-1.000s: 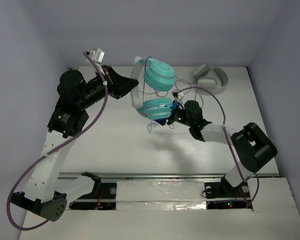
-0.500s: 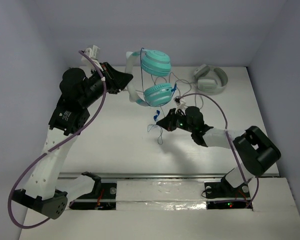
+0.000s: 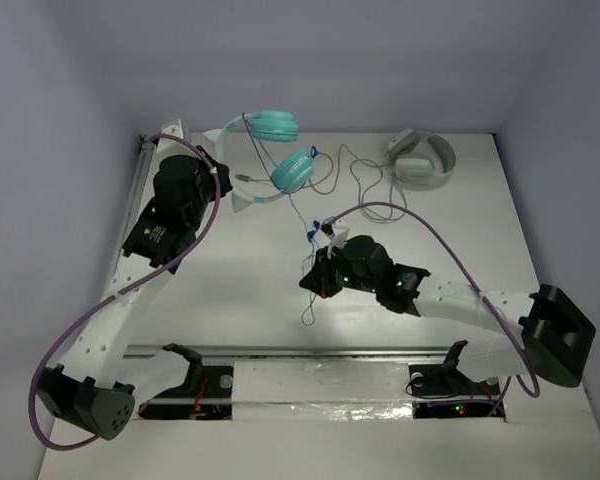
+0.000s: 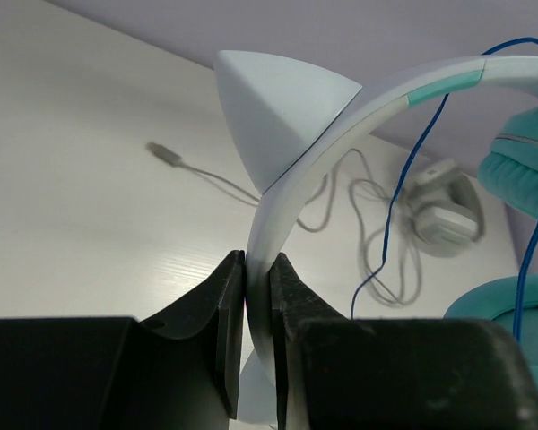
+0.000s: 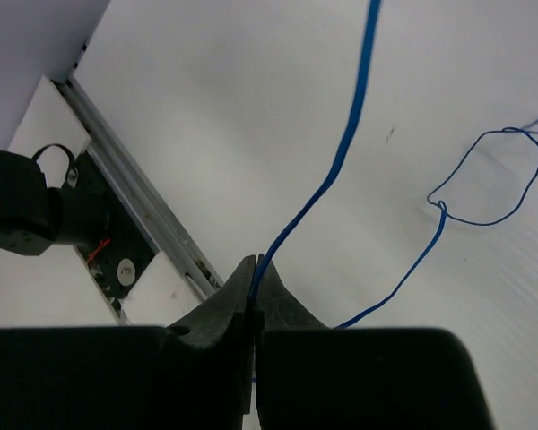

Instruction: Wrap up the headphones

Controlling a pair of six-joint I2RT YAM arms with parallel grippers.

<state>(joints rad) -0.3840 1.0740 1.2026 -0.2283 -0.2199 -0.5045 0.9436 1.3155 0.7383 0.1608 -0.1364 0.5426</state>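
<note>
The left end effector [image 4: 257, 269] is clamped on the white headband [image 4: 341, 103] of one pair of teal headphones [image 3: 293, 168], held above the table's [image 3: 230, 290] far left corner with the cups toward the right edge. The right end effector [image 5: 254, 269] pinches their one thin blue cable [image 5: 341, 152] mid-table. One grey-white pair [image 3: 420, 158] lies by the far edge.

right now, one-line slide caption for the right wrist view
Right gripper shut on the blue headphone cable, raised above the white table.

The jaws of the left gripper [image 4: 256, 269] pinch the headphones [image 4: 386, 94] by the white headband [image 4: 267, 228]. Their blue cable [image 4: 403, 193] hangs beside the teal ear cups [image 4: 524, 166]. Grey-white headphones [image 4: 444, 219] lie on the surface [image 4: 90, 179] beyond.
</note>
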